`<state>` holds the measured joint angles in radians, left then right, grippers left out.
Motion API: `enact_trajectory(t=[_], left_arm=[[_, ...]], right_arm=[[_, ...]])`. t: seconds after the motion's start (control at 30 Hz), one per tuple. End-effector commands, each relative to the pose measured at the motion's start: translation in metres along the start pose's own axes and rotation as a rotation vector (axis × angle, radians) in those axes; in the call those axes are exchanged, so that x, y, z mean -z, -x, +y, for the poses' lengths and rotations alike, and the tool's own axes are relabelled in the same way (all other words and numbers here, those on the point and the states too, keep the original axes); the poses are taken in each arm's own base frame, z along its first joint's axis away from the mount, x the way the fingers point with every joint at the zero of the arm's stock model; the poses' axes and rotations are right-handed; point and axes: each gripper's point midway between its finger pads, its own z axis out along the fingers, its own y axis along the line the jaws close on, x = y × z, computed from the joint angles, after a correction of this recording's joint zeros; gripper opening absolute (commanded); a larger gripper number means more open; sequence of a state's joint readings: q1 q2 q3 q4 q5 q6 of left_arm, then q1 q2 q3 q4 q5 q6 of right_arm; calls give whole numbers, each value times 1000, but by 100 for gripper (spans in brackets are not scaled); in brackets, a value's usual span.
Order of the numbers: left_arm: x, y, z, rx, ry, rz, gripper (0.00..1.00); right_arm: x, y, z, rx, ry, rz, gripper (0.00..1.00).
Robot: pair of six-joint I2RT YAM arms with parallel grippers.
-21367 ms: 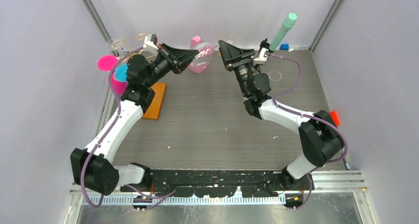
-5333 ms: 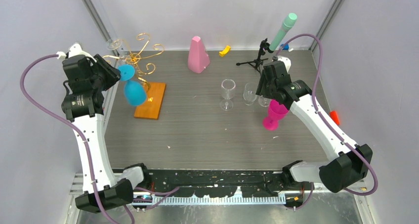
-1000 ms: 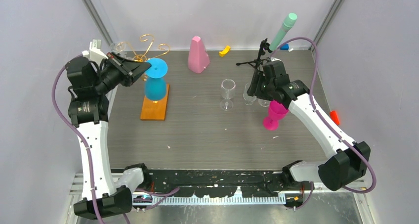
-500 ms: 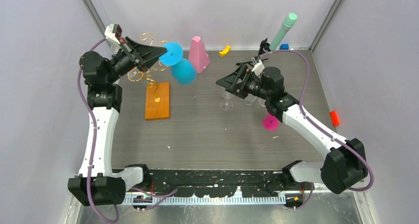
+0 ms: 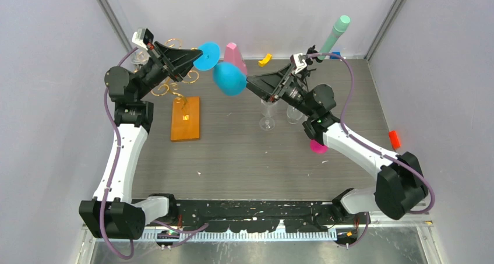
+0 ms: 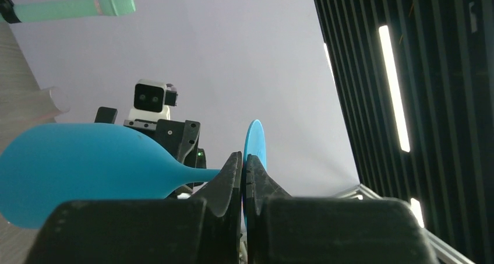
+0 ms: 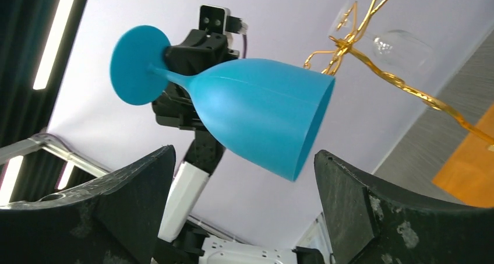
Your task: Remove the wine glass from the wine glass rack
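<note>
My left gripper (image 5: 197, 59) is shut on the foot of a blue wine glass (image 5: 229, 79) and holds it tipped on its side in the air, to the right of the wine glass rack (image 5: 168, 73). In the left wrist view the fingers (image 6: 233, 169) pinch the foot by its rim. My right gripper (image 5: 251, 83) is open, its tips just right of the bowl. The right wrist view shows the bowl (image 7: 256, 115) ahead of its spread jaws, not touched. A clear glass (image 7: 402, 48) hangs on the gold rack (image 7: 408, 89).
The rack's wooden base (image 5: 186, 118) lies at the left. Two clear glasses (image 5: 267, 109) and a pink glass (image 5: 317, 146) stand under my right arm. A pink cone (image 5: 235, 53), a yellow piece (image 5: 265, 59), the tripod's mint tube (image 5: 334, 34) and a red object (image 5: 395, 138) are around.
My left arm has carried the blue glass right and up, away from the rack. My right arm has swung left and raised its open gripper to the bowl.
</note>
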<state>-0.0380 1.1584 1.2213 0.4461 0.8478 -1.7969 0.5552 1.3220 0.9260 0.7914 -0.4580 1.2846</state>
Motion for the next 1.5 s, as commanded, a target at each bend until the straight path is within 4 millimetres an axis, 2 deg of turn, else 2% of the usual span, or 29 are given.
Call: enact_trajectory(t=[0.0, 0.13, 0.2, 0.23, 0.27, 0.37, 0.53, 0.57, 0.6, 0.63, 0.73, 0.83, 0.9, 0.97, 1.0, 1.03, 1.1, 1.13, 1.17, 1.2, 1.23, 1.37, 1.47], left_arm=[[3, -4, -27, -18, -94, -18, 0], [4, -5, -28, -18, -99, -22, 0], [4, -5, -26, -14, -97, -23, 0], [5, -5, -25, -11, -97, -25, 0], [5, -5, -24, -6, -96, -26, 0], [6, -5, -24, -8, -102, -29, 1], [7, -6, -24, -28, -109, -37, 22], [8, -6, -24, -37, -110, -41, 29], [8, -7, -25, -52, -110, -43, 36], [9, -6, -23, -60, -106, -49, 46], [11, -8, -24, -124, -101, -59, 66], [12, -12, -23, -213, -70, -51, 78], [13, -14, -14, -273, -15, -47, 83], [17, -15, 0, -346, 60, -42, 86], [20, -15, 9, -412, 101, -35, 87], [22, -15, 16, -457, 139, -25, 88], [30, -19, 24, -561, 196, 40, 89], [35, -20, 28, -621, 234, 74, 90], [41, -18, 33, -673, 290, 87, 91], [47, -14, 37, -726, 352, 82, 91], [54, -8, 43, -773, 427, 67, 91], [85, 25, 53, -919, 679, -80, 93], [105, 45, 50, -985, 792, -202, 94]], right_arm=[[-13, 7, 49, -29, 213, -7, 93], [-19, -3, 67, -83, 313, 68, 83], [-18, -7, 79, -101, 381, 89, 75], [-15, -8, 88, -110, 423, 97, 68], [-16, -9, 88, -116, 435, 101, 65], [-13, -11, 96, -125, 474, 108, 44], [-13, -9, 98, -104, 467, 95, 16], [-15, -9, 96, -106, 455, 93, 7], [-14, -9, 97, -95, 453, 89, 2], [-15, -8, 96, -95, 443, 85, 1], [-16, -7, 96, -63, 429, 72, 0], [-15, -4, 97, -25, 393, 53, 0], [-16, -2, 95, 19, 341, 34, 0], [-15, 2, 90, 72, 271, 6, 0], [-18, 5, 75, 102, 191, -15, 0], [-13, 8, 80, 128, 169, -33, 0], [-9, 15, 68, 185, 59, -66, 0], [-7, 17, 50, 212, -39, -77, 0], [-3, 22, 54, 269, -58, -91, 0], [1, 23, 40, 273, -136, -89, 0], [4, 25, 42, 314, -154, -93, 0], [16, 26, 22, 381, -282, -70, 0], [24, 10, 2, 416, -374, 60, 0]])
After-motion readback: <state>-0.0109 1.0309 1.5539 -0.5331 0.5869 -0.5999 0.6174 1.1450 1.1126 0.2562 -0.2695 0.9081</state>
